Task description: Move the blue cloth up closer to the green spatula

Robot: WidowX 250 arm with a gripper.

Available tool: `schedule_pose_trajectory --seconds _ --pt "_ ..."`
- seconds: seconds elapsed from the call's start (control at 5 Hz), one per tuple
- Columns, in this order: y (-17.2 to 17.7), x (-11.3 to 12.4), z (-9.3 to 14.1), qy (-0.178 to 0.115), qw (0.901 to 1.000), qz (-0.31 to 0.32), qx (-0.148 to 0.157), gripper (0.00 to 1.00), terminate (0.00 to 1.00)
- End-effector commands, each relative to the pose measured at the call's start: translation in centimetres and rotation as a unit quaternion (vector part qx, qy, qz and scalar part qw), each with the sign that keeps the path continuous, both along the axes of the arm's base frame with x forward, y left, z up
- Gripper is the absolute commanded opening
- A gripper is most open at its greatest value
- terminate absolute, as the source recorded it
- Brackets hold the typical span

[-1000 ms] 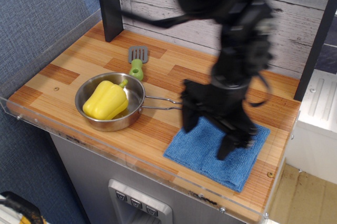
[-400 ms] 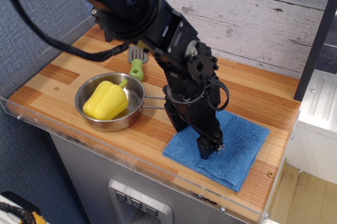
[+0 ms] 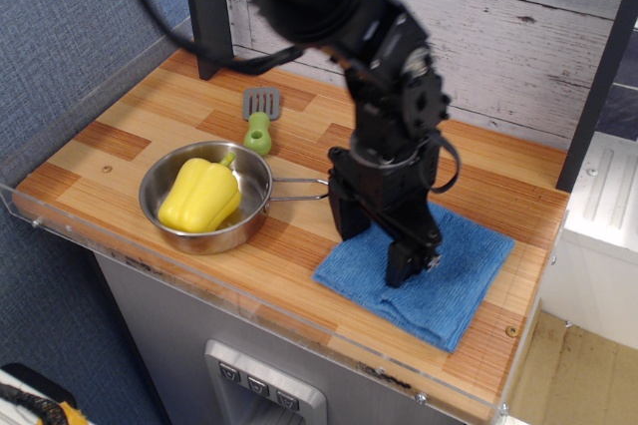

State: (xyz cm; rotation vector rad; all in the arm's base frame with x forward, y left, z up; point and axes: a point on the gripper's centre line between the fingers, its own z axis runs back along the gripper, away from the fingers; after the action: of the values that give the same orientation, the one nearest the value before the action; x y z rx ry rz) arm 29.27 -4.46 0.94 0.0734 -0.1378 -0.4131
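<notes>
Moved: gripper (image 3: pixel 379 245) sits further right on the blue cloth (image 3: pixel 454 280) than earlier.
Jaws: spread wide, we see nothing held.
Green spatula (image 3: pixel 259 119): well apart.
Writing: we read none.

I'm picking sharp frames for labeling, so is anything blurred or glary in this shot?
In the observation.image view, the arm's upper links at the top are motion-blurred; the gripper over the blue cloth is fairly sharp. The steel pan rim shows mild highlights, and the yellow pepper and green spatula read clearly.

A steel pan (image 3: pixel 171 230) is sitting on the wooden counter (image 3: pixel 110 136), holding a yellow pepper (image 3: pixel 199 196); its wire handle (image 3: pixel 299 190) is pointing right. A dark post (image 3: pixel 206 6) is standing behind.
</notes>
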Motion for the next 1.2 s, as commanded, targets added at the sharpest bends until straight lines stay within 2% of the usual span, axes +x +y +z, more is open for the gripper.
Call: schedule_pose_trajectory --seconds 0.0,0.6,1.0 --pt "0.3 2.2 0.6 -0.02 0.9993 0.029 0.013 1.0 0.0" --pt "2.1 4.3 1.2 -0.031 0.998 0.055 -0.003 1.0 0.0" --pt "2.4 6.5 1.0 -0.027 0.9989 0.038 -0.008 1.0 0.0"
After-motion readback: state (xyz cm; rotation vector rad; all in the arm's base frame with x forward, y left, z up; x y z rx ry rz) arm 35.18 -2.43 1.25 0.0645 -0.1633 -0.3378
